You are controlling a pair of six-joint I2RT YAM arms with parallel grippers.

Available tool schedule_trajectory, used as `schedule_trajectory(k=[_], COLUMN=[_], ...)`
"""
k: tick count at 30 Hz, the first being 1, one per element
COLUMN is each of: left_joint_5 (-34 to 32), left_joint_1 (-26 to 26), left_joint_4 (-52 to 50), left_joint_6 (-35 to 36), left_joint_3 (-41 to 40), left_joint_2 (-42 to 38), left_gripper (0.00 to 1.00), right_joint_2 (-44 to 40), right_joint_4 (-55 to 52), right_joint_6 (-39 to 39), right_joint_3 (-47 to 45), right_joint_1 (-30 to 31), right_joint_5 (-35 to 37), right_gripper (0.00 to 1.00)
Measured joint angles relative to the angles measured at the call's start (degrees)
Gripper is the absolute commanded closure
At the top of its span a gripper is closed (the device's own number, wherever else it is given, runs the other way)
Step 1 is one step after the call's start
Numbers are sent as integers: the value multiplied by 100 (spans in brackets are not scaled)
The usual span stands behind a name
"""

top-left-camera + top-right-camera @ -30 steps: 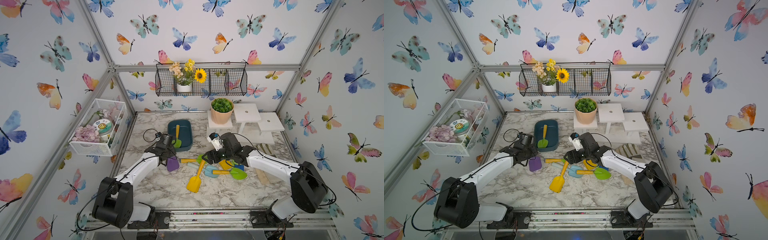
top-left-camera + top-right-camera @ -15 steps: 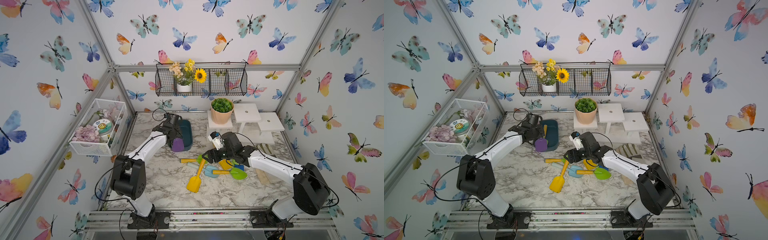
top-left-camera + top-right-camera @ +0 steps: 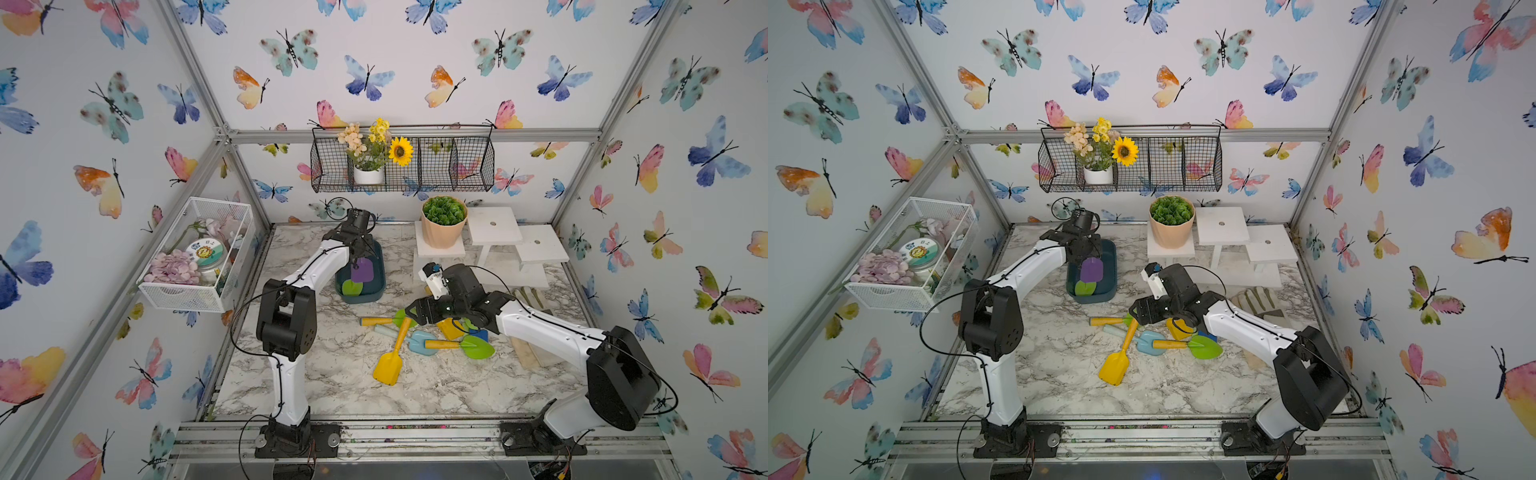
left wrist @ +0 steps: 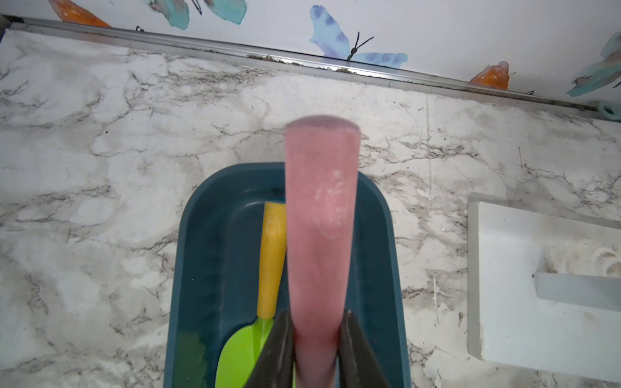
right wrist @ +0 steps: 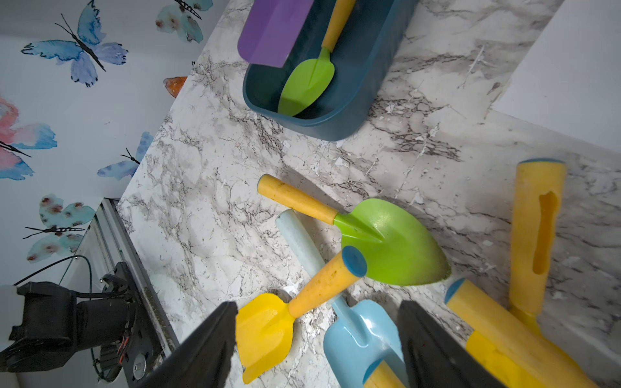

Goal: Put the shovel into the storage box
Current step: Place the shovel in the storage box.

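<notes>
– Two arms work over a marble worktop [image 3: 332, 374]. What is the left one doing?
– Its left pincer [image 4: 316, 336] is clamped on the pink handle of a shovel [image 3: 361, 270] with a purple blade. The shovel hangs blade-down over the storage box [image 3: 361, 297], a dark teal bin at the back of the worktop, left of centre. A green shovel [image 4: 242, 349] with a yellow handle lies inside it.
– Is the purple blade touching anything?
– Hard to say. It overlaps the green blade in both top views, but I cannot tell whether they meet.
– So how should the drop go?
– I would line the handle up with the long side of the box and lower until the blade rests inside, beside the green shovel. Only then let go, so nothing tips over the low wall.
– And further right?
– A loose pile of shovels [image 3: 415, 340] lies mid-worktop. The right pincer [image 5: 317, 304] hovers just above it, jaws wide, holding nothing.
</notes>
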Motion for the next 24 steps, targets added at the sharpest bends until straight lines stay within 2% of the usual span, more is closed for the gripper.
schedule_trajectory(k=[10, 18, 24], left_joint_5=[-157, -262, -306], left_joint_1=[15, 35, 39], left_joint_4=[201, 531, 697], left_joint_6=[308, 328, 299], left_joint_3=[210, 177, -9], left_joint_2=[820, 892, 911], left_gripper=[92, 89, 83], right_joint_2=[0, 2, 2], right_joint_4=[-11, -42, -63], right_joint_6=[76, 129, 136], right_joint_3=[11, 66, 68], right_joint_1=[0, 0, 0], right_joint_5=[129, 203, 245], right_gripper=[20, 20, 20])
